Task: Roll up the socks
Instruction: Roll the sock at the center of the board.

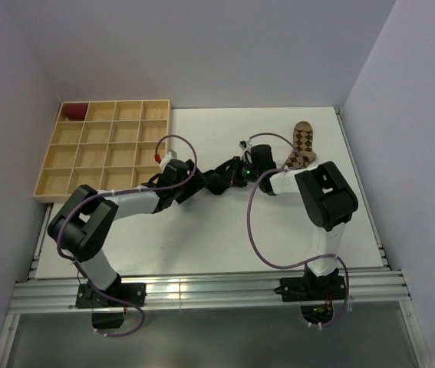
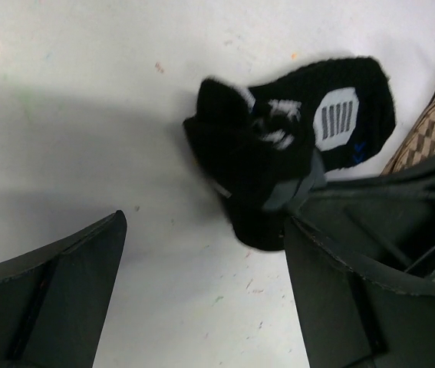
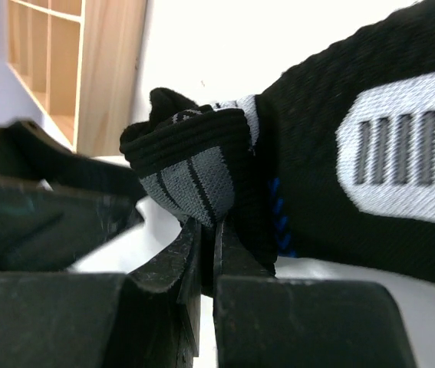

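Two black arms reach from the near counter (image 1: pixel 202 245) edge and meet mid-counter. A tan fabric sock with brown argyle diamonds (image 1: pixel 301 144) lies just right of them, and a partitioned wooden tray (image 1: pixel 125 153) sits far left.

Left wrist view: the left tool (image 2: pixel 202 222) is released, its fingers wide apart before the crumpled black fabric sock with blue and grey-white patches (image 2: pixel 278 146).

Right wrist view: the right tool (image 3: pixel 208 230) is clenched on that sock's folded grey-striped edge.

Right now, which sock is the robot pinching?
The black sock with the grey-white patches: the right gripper is shut on a fold of it. The tan diamond-patterned sock lies flat beside it, in no gripper.
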`<state>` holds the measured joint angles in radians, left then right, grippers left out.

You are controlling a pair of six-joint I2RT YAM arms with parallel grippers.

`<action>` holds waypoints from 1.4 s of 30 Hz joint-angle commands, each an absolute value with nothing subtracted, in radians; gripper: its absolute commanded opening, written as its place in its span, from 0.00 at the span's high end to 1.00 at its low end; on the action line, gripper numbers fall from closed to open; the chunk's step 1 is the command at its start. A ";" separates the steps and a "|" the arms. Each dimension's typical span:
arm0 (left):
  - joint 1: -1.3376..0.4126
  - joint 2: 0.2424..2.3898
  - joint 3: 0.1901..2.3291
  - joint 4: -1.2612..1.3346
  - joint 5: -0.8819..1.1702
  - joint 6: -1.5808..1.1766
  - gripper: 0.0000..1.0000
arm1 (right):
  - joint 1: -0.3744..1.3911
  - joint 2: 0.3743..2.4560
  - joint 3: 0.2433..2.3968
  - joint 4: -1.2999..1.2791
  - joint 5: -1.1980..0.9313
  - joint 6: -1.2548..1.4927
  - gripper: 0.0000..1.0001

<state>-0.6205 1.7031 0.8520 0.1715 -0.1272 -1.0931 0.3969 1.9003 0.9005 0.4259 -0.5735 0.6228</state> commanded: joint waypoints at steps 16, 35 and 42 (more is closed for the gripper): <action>-0.589 1.689 0.761 0.506 -0.054 -0.957 0.10 | 0.336 2.036 1.006 0.137 -0.604 0.667 1.00; -0.581 1.917 0.985 0.365 -0.046 -0.894 0.15 | 0.333 2.062 0.974 0.160 -0.615 0.701 1.00; -0.580 1.968 1.031 0.293 -0.051 -0.903 0.22 | 0.331 2.069 0.969 0.163 -0.609 0.698 1.00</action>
<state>-0.5846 1.9293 1.0035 0.3656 -0.0422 -0.9199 0.3283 1.9976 1.0206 0.3111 -0.7052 0.7433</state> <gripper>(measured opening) 0.787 0.056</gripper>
